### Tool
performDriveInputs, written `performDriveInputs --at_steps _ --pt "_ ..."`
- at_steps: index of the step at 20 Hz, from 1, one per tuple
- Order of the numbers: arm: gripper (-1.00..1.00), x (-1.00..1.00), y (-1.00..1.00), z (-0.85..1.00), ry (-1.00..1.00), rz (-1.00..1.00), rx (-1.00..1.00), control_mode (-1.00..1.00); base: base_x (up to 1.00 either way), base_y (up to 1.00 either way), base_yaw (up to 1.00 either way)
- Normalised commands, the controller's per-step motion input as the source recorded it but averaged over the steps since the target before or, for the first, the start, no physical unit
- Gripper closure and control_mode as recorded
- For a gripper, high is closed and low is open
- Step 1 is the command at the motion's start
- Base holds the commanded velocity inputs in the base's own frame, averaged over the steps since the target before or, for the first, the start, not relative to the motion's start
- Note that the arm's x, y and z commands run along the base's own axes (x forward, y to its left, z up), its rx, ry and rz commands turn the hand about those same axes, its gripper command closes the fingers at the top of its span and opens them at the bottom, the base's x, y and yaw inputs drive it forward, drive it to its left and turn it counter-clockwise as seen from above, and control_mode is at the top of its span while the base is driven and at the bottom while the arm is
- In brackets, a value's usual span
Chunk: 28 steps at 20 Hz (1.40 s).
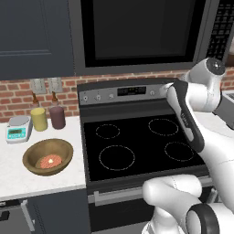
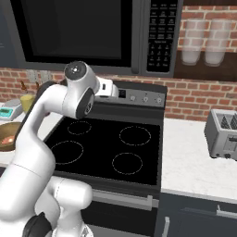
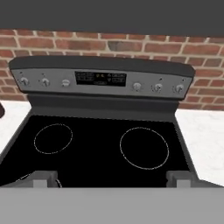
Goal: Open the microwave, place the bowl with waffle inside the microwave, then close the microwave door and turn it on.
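Observation:
The microwave [image 1: 141,34] hangs above the stove with its door [image 2: 74,28] closed flat; the black keypad [image 2: 159,37] is on its right side. On the left counter sits the brown wooden bowl [image 1: 48,155] with the reddish-pink waffle [image 1: 50,161] lying in it; the bowl [image 2: 7,136] also shows at the left edge of the right base view. My gripper [image 3: 111,179] hovers over the stove, below the microwave, facing the stove's control panel. Its fingertips [image 3: 43,178] stand wide apart, open, with nothing between them. The hand [image 2: 109,88] is far right of the bowl.
The black stove [image 1: 137,141] has dashed burner rings and a knob panel [image 3: 100,79] at the back. A yellow cup [image 1: 39,119], a maroon cup [image 1: 57,117] and a small scale [image 1: 18,128] stand behind the bowl. A toaster [image 2: 224,134] sits on the right counter.

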Motion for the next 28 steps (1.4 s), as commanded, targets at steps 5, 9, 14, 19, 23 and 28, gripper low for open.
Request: performDriveInputs --at_steps 5,9,14,19,23,28 --pt "-1.0 0.0 -0.61 0.64 -0.17 -0.04 0.0 -1.0 0.0 0.0 0.0" --pt "-1.0 0.0 -0.55 0.7 -0.2 -0.12 0.02 -1.0 0.0 0.0 0.0" --pt "-1.0 0.0 -0.5 0.85 -0.08 -0.16 0.05 -1.0 0.0 0.0 0.0" --pt "-1.0 0.19 -0.44 0.45 -0.02 -0.13 0.04 -1.0 0.0 0.0 0.0" --pt "-1.0 0.34 -0.44 0.12 0.0 -0.08 0.02 -1.0 0.0 0.0 0.0" --pt "-1.0 0.33 -0.2 0.0 0.0 -0.03 0.0 -1.0 0.0 0.0 0.0"
